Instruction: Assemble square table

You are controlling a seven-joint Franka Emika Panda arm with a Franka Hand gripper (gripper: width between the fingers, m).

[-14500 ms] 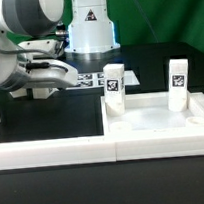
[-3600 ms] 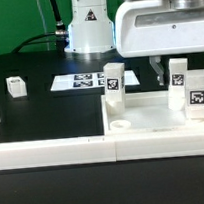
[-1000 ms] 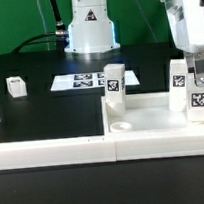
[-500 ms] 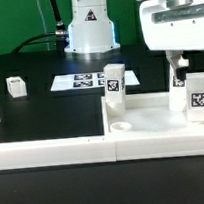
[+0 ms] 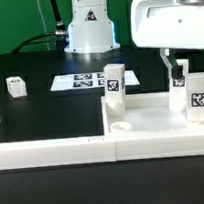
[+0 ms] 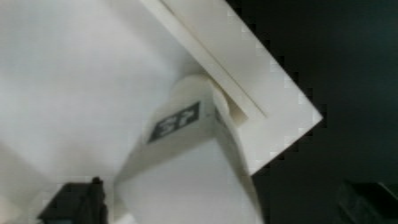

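The tool [image 5: 190, 64] hangs wide open over the right leg [image 5: 198, 92]. Lower it straight, centre the leg between the jaws, then close gently.

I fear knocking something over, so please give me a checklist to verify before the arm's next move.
1. The gripper open and empty: ok.
2. The front leg at the exterior view's right upright on the square table top: ok.
3. That leg fully seated: cannot tell.
4. The fingers clear of its sides: ok.
5. The loose leg block free on the black table: ok.
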